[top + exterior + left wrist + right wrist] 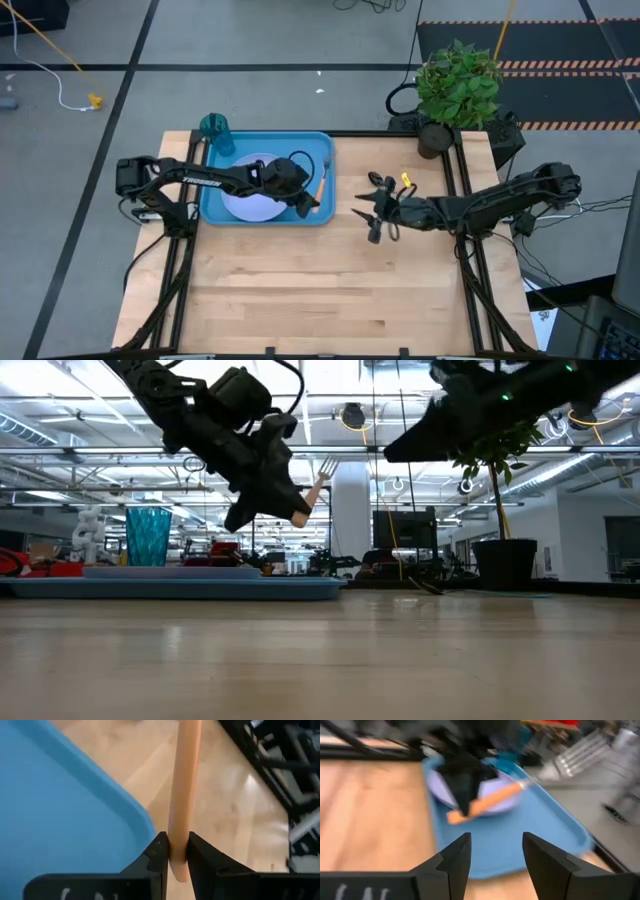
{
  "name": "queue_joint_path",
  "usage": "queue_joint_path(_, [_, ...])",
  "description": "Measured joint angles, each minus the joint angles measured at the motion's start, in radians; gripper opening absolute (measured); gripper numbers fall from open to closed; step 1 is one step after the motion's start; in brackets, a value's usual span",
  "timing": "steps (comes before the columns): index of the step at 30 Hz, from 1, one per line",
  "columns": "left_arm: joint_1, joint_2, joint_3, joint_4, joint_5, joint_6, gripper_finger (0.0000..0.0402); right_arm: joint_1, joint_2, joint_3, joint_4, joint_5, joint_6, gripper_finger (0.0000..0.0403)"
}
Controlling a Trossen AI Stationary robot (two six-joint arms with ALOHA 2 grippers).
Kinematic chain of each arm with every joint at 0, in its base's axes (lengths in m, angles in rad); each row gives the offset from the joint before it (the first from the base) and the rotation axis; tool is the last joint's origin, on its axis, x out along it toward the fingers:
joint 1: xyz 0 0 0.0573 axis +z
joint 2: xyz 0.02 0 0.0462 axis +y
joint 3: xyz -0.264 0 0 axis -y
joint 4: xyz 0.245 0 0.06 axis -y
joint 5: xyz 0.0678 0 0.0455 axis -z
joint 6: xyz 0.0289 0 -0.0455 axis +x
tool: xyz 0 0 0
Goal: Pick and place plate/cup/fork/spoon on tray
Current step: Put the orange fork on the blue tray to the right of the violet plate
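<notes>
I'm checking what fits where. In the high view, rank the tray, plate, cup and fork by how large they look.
1. tray
2. plate
3. cup and fork, held in the left gripper: too close to rank.

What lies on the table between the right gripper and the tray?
Nothing: in the high view, only bare wood separates the right gripper from the tray, where the left gripper holds the fork.

Grey floor (250, 40) — potted plant (457, 85)

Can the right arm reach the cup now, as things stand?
Probably not easily. The cup stands at the tray's far left corner, and the left pincer holding the fork lies between it and the right pincer.
</notes>
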Motion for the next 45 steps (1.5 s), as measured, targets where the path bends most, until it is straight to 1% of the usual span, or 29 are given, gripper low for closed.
queue_joint_path(3, [0.012, 0.023, -0.001, 0.009, -0.027, -0.071, 0.0054, 0.011, 0.0, -0.092, 0.168, -0.088, -0.051, 0.0171])
queue_joint_path(6, [0.018, 0.048, -0.026, -0.004, -0.031, -0.19, 0.0054, 0.021, -0.004, -0.164, 0.319, -0.125, -0.06, 0.0171])
queue_joint_path(9, [0.017, 0.068, -0.055, -0.004, -0.013, -0.293, 0.0051, 0.029, -0.007, -0.221, 0.421, -0.147, -0.061, 0.0171])
queue_joint_path(12, [0.015, 0.086, -0.059, 0.031, 0.008, -0.374, 0.0053, 0.035, -0.013, -0.269, 0.469, -0.173, -0.075, 0.0171])
queue_joint_path(15, [0.017, 0.087, -0.06, 0.031, 0.025, -0.423, 0.0055, 0.035, -0.021, -0.299, 0.473, -0.196, -0.096, 0.0171])
queue_joint_path(19, [0.037, 0.087, -0.06, -0.021, 0.062, -0.479, 0.0053, 0.035, -0.022, -0.323, 0.474, -0.206, -0.101, 0.0171])
queue_joint_path(22, [0.061, 0.087, -0.06, -0.058, 0.096, -0.534, 0.0053, 0.035, -0.021, -0.336, 0.474, -0.247, -0.112, 0.0171])
queue_joint_path(27, [0.13, 0.083, -0.06, -0.043, 0.19, -0.605, 0.0054, 0.035, -0.021, -0.354, 0.473, -0.328, -0.113, 0.0171])
queue_joint_path(29, [0.143, 0.081, -0.06, -0.044, 0.21, -0.605, 0.0054, 0.035, -0.021, -0.362, 0.474, -0.355, -0.113, 0.0171])
queue_joint_path(33, [0.166, 0.084, -0.059, -0.095, 0.259, -0.576, 0.0055, 0.035, -0.021, -0.373, 0.474, -0.356, -0.127, 0.0171])
queue_joint_path(36, [0.18, 0.091, -0.059, -0.166, 0.276, -0.541, 0.0055, 0.035, -0.021, -0.375, 0.473, -0.356, -0.137, 0.0171])
queue_joint_path(39, [0.188, 0.091, -0.059, -0.202, 0.291, -0.518, 0.0055, 0.035, -0.021, -0.375, 0.474, -0.356, -0.138, 0.0171])
queue_joint_path(45, [0.195, 0.091, -0.059, -0.205, 0.315, -0.516, 0.0056, 0.035, -0.021, -0.375, 0.474, -0.356, -0.139, 0.0171])
